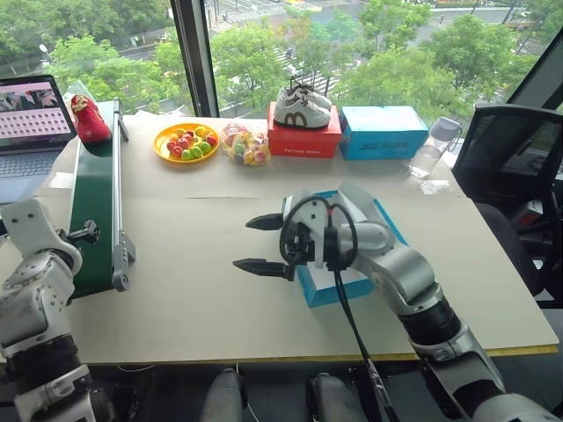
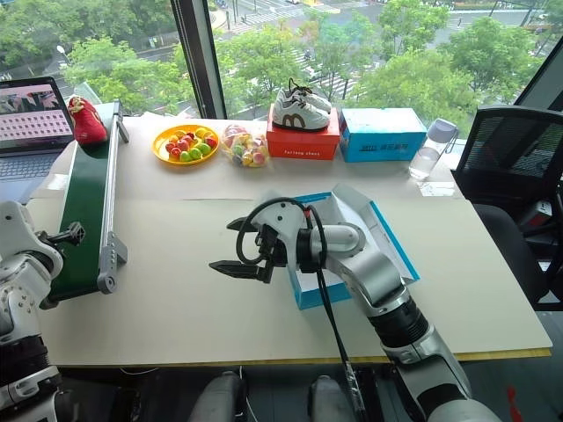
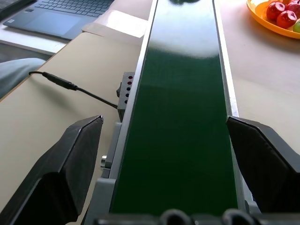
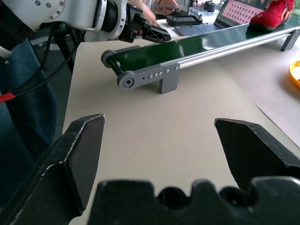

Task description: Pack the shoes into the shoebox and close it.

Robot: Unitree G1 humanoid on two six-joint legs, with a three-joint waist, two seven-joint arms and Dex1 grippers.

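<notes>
Blue shoebox (image 2: 396, 246) — contents hidden

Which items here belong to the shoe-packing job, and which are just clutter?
Job: red shoe on the green conveyor belt; open blue shoebox.

Clutter: white sneakers on the red box, other blue box, fruit plate, candy bag, laptop, water bottle.

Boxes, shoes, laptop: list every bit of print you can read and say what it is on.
Red box: a line of white print on its front, too small to read for sure.
Blue box beside it: dark print on its front, too small to read.
White sneakers on the red box: a brown mark on the side, a logo rather than words.
Laptop screen: pictures, no legible text.
Shoebox under the right arm: no print visible.
</notes>
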